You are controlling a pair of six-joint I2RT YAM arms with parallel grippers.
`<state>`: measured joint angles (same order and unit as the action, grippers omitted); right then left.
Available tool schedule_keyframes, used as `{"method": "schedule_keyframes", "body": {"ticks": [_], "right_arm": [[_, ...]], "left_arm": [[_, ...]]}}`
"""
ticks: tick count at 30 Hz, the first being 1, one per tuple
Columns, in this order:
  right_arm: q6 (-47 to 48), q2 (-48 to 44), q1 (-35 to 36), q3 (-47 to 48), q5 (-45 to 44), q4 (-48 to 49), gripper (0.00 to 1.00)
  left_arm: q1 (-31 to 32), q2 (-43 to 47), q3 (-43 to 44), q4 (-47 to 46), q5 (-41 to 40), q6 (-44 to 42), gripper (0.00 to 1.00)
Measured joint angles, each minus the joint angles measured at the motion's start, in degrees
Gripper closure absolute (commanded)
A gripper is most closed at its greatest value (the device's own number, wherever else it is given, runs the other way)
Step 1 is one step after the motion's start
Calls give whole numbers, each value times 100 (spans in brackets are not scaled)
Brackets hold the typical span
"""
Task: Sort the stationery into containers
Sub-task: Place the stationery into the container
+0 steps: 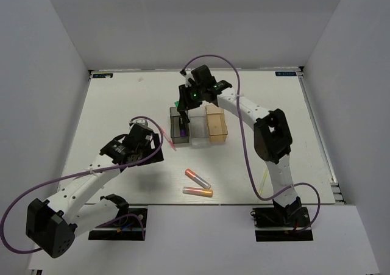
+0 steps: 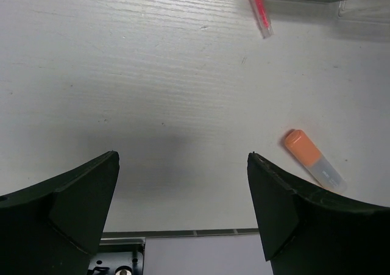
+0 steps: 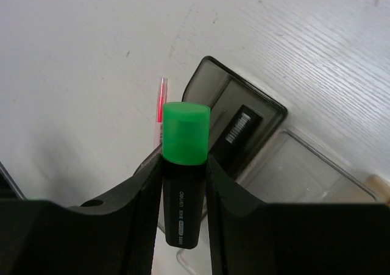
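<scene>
As far as I can tell this is early days: one thing binned, one in hand, four loose on the table [image 2: 152, 74].

The left pincer [image 2: 183, 159] is spread wide with nothing in it, hovering over the table. One tube [image 2: 314, 160] lies just off its right finger. The pink pen [image 2: 258, 10] is well ahead of it, up by the bins. The second tube [image 1: 198, 191] sits near the first one, also unsorted.

Moving right, the grey bin [image 3: 256, 95] has one black marker [image 3: 234, 135] lying in it, so that one counts as done. The right pincer [image 3: 186, 165] is clamped on the green marker [image 3: 186, 128], cap pointing away from the wrist. The grey bin is just ahead of and below it, so my guess is this one joins the other marker.

The clear bin [image 3: 304, 165] right beside it looks empty, at least the part I can see. From the top the orange bin [image 1: 217, 125] looks empty too. The yellow pen [image 1: 263, 180] is way back from that pincer, down near the right arm's base.
</scene>
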<state>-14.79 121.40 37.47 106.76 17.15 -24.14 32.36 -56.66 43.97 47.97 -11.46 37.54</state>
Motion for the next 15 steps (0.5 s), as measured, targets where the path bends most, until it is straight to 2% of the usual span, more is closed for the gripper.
{"method": "schedule_keyframes", "body": {"ticks": [6, 8, 10, 13, 15], "right_arm": [[-42, 581, 192, 260, -2, -125, 72], [-44, 640, 203, 251, -2, -175, 62], [-50, 647, 197, 251, -2, -199, 53], [-39, 647, 192, 251, 2, -201, 46], [-26, 647, 190, 251, 9, -254, 44]], "left_arm": [[-87, -315, 131, -20, -254, 243, 12], [-221, -393, 210, -66, -310, 354, 17], [-428, -479, 251, -168, -304, 466, 19], [-837, -791, 374, -328, -195, 662, 20], [-1060, -1043, 457, -474, -24, 789, 20]]}}
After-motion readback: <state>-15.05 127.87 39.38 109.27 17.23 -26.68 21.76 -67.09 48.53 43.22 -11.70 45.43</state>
